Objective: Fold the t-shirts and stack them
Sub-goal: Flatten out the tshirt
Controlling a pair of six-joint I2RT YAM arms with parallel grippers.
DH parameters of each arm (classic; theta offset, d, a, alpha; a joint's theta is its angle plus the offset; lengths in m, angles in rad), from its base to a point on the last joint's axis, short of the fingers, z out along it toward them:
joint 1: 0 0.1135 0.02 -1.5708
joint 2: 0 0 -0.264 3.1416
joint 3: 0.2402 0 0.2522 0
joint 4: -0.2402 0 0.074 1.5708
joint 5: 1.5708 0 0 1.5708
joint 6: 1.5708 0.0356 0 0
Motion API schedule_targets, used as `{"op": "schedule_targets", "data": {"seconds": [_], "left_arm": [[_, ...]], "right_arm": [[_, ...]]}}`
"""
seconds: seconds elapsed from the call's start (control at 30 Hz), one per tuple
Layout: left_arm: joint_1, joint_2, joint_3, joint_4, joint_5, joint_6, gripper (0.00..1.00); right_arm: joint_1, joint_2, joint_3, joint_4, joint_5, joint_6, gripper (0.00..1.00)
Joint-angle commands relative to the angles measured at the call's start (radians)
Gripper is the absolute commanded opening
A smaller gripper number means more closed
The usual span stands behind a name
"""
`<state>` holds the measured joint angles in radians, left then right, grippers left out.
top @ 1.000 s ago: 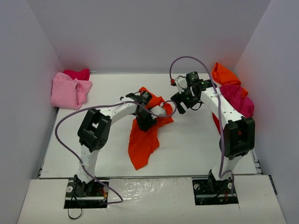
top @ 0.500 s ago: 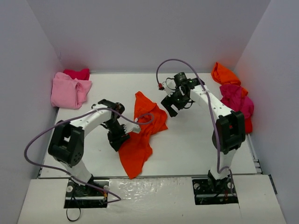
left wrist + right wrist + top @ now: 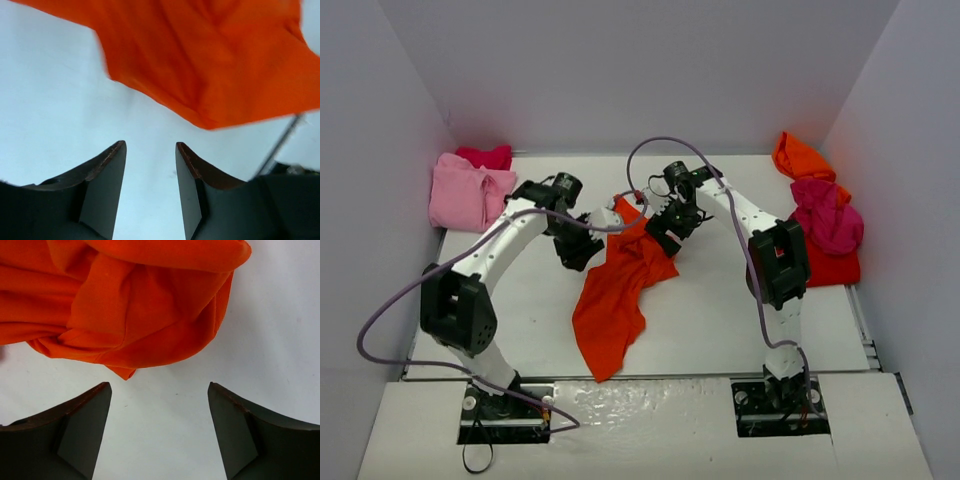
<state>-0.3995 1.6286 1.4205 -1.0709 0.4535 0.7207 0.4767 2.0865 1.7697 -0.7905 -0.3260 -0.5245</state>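
Both sets of fingers (image 3: pixel 105 185) are released and empty, the left gripper (image 3: pixel 150 147) narrowly parted, the right gripper (image 3: pixel 159 387) wide, each beside the crumpled orange-red t-shirt (image 3: pixel 615 300) on the table (image 3: pixel 720 310).

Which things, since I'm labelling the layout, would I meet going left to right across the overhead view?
pink t-shirt → left hand → orange-red t-shirt → right hand → heap of crumpled t-shirts
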Motion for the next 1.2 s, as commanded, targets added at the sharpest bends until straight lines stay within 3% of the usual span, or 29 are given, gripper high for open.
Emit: {"op": "schedule_targets", "data": {"seconds": [0.0, 0.03, 0.1, 0.13, 0.17, 0.27, 0.4, 0.53, 0.6, 0.7, 0.87, 1.17], "left_arm": [[0.049, 0.175, 0.259, 0.119, 0.012, -0.075, 0.42], [0.062, 0.223, 0.330, 0.123, 0.030, -0.088, 0.42], [0.062, 0.301, 0.396, 0.153, 0.027, -0.127, 0.43], [0.061, 0.346, 0.420, 0.167, 0.025, -0.143, 0.44], [0.061, 0.378, 0.442, 0.180, 0.033, -0.160, 0.44], [0.053, 0.462, 0.505, 0.161, 0.045, -0.178, 0.46], [0.028, 0.452, 0.437, 0.188, 0.084, -0.166, 0.45], [-0.008, 0.398, 0.367, 0.198, 0.097, -0.160, 0.45], [-0.024, 0.369, 0.339, 0.202, 0.105, -0.156, 0.45], [-0.042, 0.305, 0.294, 0.214, 0.109, -0.155, 0.46], [-0.057, 0.287, 0.300, 0.149, 0.102, -0.141, 0.46], [-0.049, 0.171, 0.215, -0.002, 0.077, -0.046, 0.47]], "right_arm": [[0.006, -0.014, 0.008, -0.030, -0.054, 0.014, 0.70], [0.011, -0.001, -0.001, -0.029, -0.056, 0.025, 0.65], [0.025, 0.024, -0.019, -0.041, -0.053, 0.028, 0.31], [0.028, 0.032, -0.045, -0.045, -0.044, 0.031, 0.07], [0.028, 0.030, -0.073, -0.048, -0.023, 0.036, 0.00], [0.019, -0.028, -0.186, -0.040, 0.076, 0.028, 0.00], [-0.018, -0.151, -0.274, 0.015, 0.189, 0.011, 0.02], [-0.018, -0.209, -0.224, 0.054, 0.252, 0.012, 0.20], [-0.021, -0.179, -0.170, 0.053, 0.273, 0.024, 0.35], [-0.027, -0.141, -0.114, 0.050, 0.258, 0.034, 0.44], [-0.015, -0.105, -0.065, 0.031, 0.205, 0.043, 0.46], [-0.087, -0.240, -0.177, 0.040, 0.190, -0.020, 0.47]]}}
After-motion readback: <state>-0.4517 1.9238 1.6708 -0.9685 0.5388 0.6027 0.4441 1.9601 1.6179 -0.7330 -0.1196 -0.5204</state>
